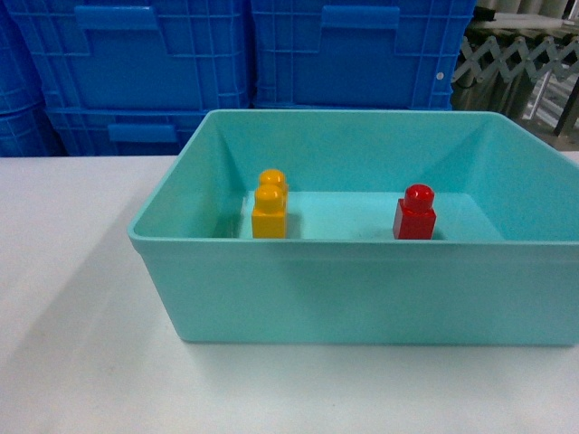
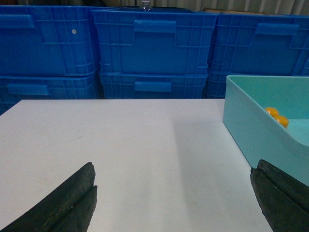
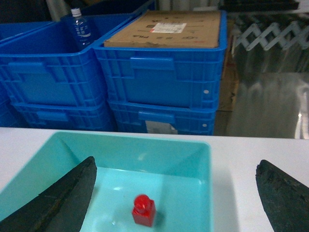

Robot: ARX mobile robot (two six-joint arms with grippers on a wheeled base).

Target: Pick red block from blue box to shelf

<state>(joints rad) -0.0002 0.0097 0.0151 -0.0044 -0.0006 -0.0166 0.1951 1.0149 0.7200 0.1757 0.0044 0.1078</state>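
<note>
The red block point(image 1: 415, 213) stands upright on the floor of the blue box point(image 1: 362, 289), right of centre. In the right wrist view the red block point(image 3: 144, 210) lies below and between the tips of my right gripper point(image 3: 176, 193), which hangs open above the blue box point(image 3: 193, 150) with nothing held. Over the white table, left of the blue box point(image 2: 251, 130), my left gripper point(image 2: 174, 193) is open and empty. Neither gripper shows in the head view. The shelf is out of view.
An orange-yellow two-stud brick point(image 1: 270, 204) stands in the box's left half. Dark blue ribbed crates point(image 1: 244, 63) are stacked behind the white table point(image 1: 72, 344). One crate holds a cardboard box point(image 3: 166, 29), another a water bottle point(image 3: 81, 26). A folding metal lattice point(image 3: 270, 34) stands at the back right.
</note>
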